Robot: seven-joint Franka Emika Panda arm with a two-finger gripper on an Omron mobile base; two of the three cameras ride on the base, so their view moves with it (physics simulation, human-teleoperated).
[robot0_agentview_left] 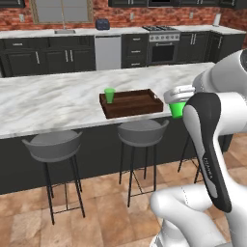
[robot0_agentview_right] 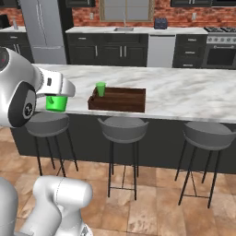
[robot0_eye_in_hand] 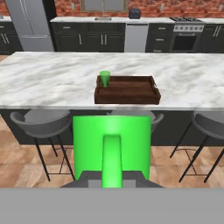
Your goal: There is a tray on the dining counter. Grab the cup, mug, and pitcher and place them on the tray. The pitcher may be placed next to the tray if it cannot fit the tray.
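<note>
My gripper (robot0_eye_in_hand: 111,180) is shut on the bright green mug (robot0_eye_in_hand: 111,140), whose loop handle faces the hand camera. The mug (robot0_agentview_left: 177,110) hangs in the air in front of the dining counter (robot0_agentview_left: 48,103), over the stools and short of the counter's near edge. On the counter lies the dark brown wooden tray (robot0_agentview_left: 135,111), with the small green cup (robot0_agentview_left: 110,95) standing upright in its left end. From the right base, the mug (robot0_agentview_right: 56,103) is left of the tray (robot0_agentview_right: 117,105) and cup (robot0_agentview_right: 100,88). Through the hand camera, tray (robot0_eye_in_hand: 127,97) and cup (robot0_eye_in_hand: 105,78) lie straight ahead. The pitcher is out of view.
Grey round stools (robot0_agentview_left: 54,147) (robot0_agentview_left: 141,132) stand along the counter's near side on a tiled floor. Behind the island runs a dark cabinet wall with a stove (robot0_agentview_left: 161,46), a dishwasher (robot0_agentview_left: 107,52), a fridge (robot0_agentview_right: 44,30) and a small dark appliance (robot0_agentview_left: 102,23).
</note>
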